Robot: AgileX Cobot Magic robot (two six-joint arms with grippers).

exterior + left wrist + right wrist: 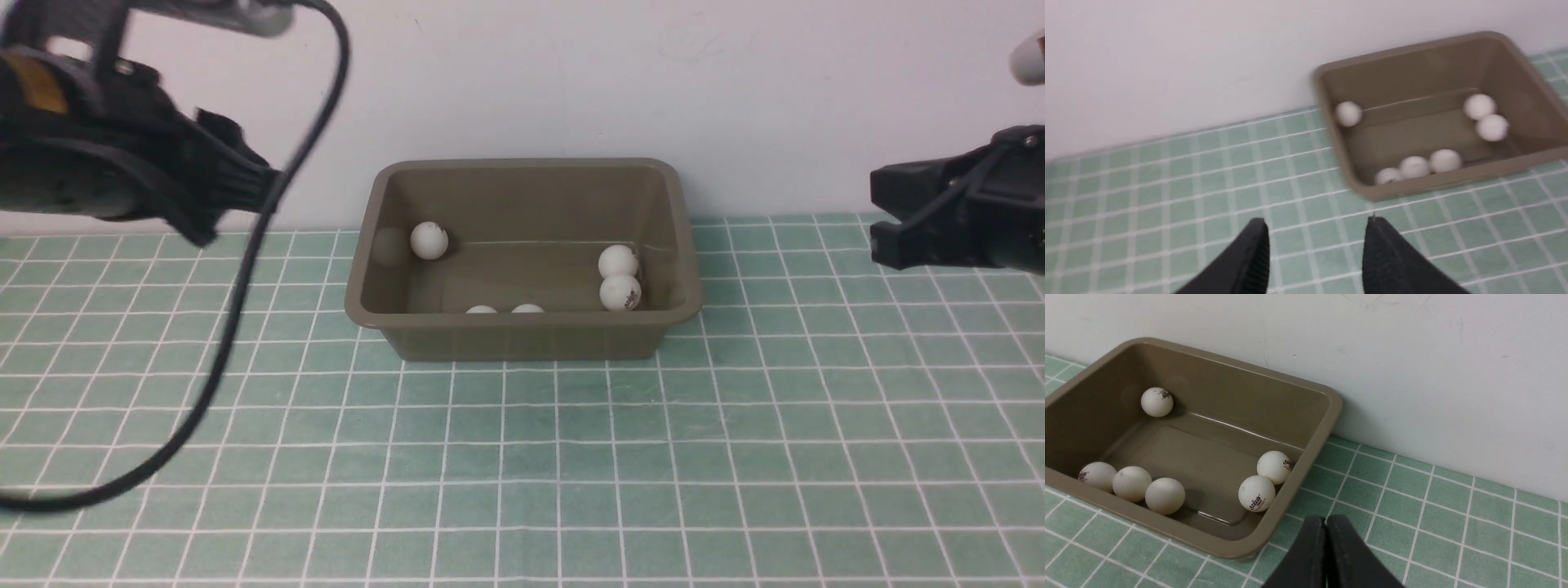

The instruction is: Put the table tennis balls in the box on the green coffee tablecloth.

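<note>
The olive-brown box (522, 339) stands on the green coffee tablecloth (522, 465), against the back wall. Several white table tennis balls lie inside it: one (429, 240) at the far left corner, two (618, 262) touching at the right wall, and others (1132, 483) in a row along the near wall. My left gripper (245, 175) hovers high, left of the box; in the left wrist view its fingers (1255, 253) stand apart with nothing between them, so the gripper (1315, 220) is open. My right gripper (878, 214) hangs right of the box, and in its wrist view it (1326, 518) is shut and empty.
A black cable (245, 327) loops down from the left arm over the left side of the cloth. A white wall (522, 82) rises directly behind the box.
</note>
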